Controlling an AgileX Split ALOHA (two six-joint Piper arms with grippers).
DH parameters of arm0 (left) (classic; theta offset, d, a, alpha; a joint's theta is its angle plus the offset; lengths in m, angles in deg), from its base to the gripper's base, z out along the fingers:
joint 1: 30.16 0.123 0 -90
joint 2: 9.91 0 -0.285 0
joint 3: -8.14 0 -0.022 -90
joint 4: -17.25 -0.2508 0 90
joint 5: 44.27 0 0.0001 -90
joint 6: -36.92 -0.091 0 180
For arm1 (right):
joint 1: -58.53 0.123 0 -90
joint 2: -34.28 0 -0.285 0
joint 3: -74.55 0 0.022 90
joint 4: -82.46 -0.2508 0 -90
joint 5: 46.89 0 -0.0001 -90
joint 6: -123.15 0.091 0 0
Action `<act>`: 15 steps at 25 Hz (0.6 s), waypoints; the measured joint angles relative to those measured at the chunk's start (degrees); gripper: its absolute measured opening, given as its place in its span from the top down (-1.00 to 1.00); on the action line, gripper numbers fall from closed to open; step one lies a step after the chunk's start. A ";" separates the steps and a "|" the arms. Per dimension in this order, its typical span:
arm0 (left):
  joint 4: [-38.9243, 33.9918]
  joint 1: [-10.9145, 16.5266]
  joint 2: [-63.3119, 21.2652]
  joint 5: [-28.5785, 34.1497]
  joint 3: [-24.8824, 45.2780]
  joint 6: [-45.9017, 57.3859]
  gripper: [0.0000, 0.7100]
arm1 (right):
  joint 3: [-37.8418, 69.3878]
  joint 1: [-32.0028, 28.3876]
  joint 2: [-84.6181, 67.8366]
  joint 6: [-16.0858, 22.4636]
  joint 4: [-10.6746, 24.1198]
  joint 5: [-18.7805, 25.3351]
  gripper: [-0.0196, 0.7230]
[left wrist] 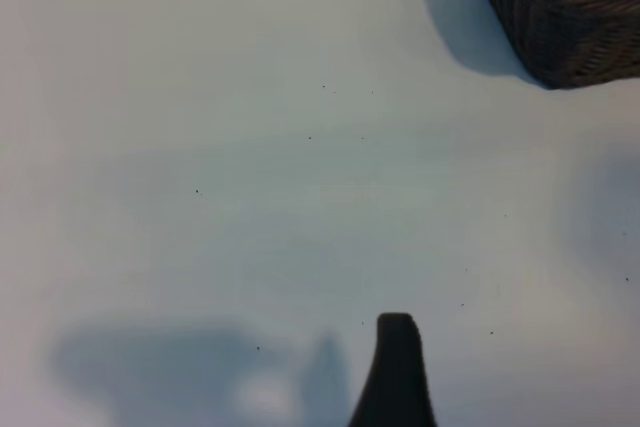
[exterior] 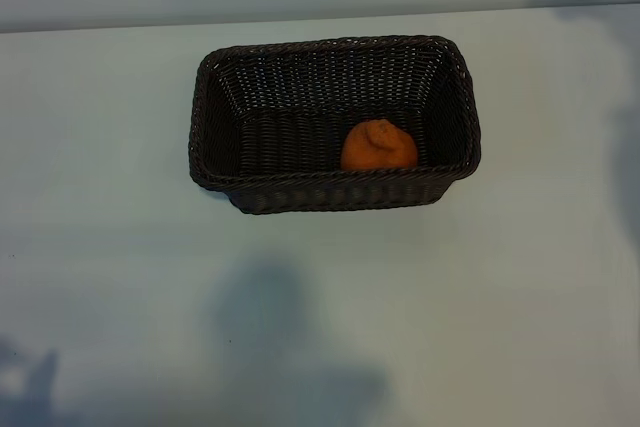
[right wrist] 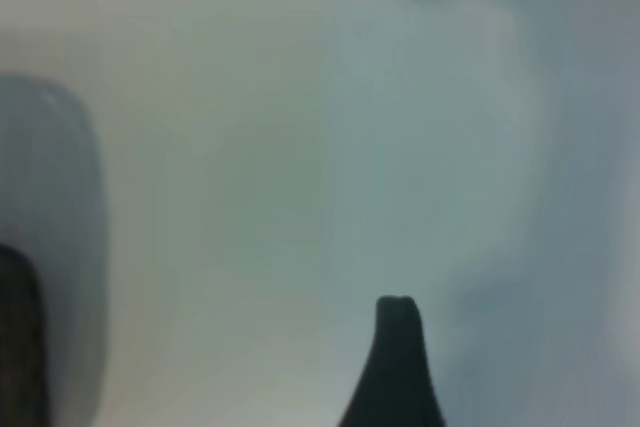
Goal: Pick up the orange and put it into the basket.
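Inside the basket [exterior: 334,55], against its near long wall and a little toward the right end, sits the orange [exterior: 378,146], resting on the woven floor with nothing touching it. That placement reads as the task's goal already met: the fruit lies well below the braided rim, so it will not roll out, and no grip on it is needed.

The basket itself stands upright on the pale desk [exterior: 520,287], roughly at the middle of the exterior view, with bare surface all round it.

Neither arm shows in the exterior view; only soft shadows fall on the desk near the lower edge and the right side. The left gripper [left wrist: 396,372] hangs above bare desk, tilted downward, its jaws wide apart and holding nothing; one corner of the basket appears well off from it in the left wrist view. The right gripper [right wrist: 396,362] likewise looks down on bare desk, jaws spread and carrying nothing, with just an edge of the basket in its sight. Both poses suit arms clear of the work.
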 joint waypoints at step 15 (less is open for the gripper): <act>0.00 0.00 0.00 0.00 0.00 0.00 -0.67 | 20.26 0.00 -43.90 0.00 -0.94 -0.03 -0.56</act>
